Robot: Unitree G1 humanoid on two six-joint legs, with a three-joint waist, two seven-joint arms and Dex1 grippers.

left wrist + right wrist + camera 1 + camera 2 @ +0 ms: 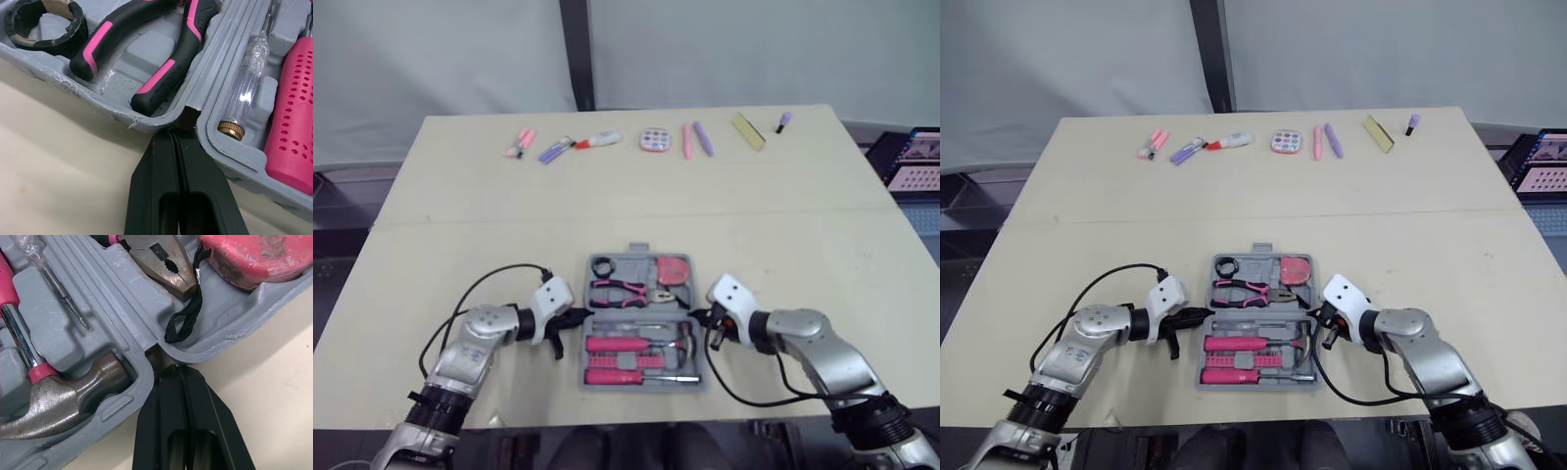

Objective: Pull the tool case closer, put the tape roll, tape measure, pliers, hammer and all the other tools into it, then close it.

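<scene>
Open grey tool case [628, 266] holds pliers [626, 291], hammer [641, 344], tape roll [603, 265].

This looks like a robotics lab or test bay. A plain pale table [460, 196] stands before grey-white fabric screens [431, 59] split by a dark post [576, 54] across the top of the frame. A lit monitor [915, 162] shows at the right edge.

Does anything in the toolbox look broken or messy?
A bit. The case rim is scraped and frayed beside the pliers. The tape measure looks grubby, and its strap lies loose by the pliers' tip instead of tucked in.
</scene>
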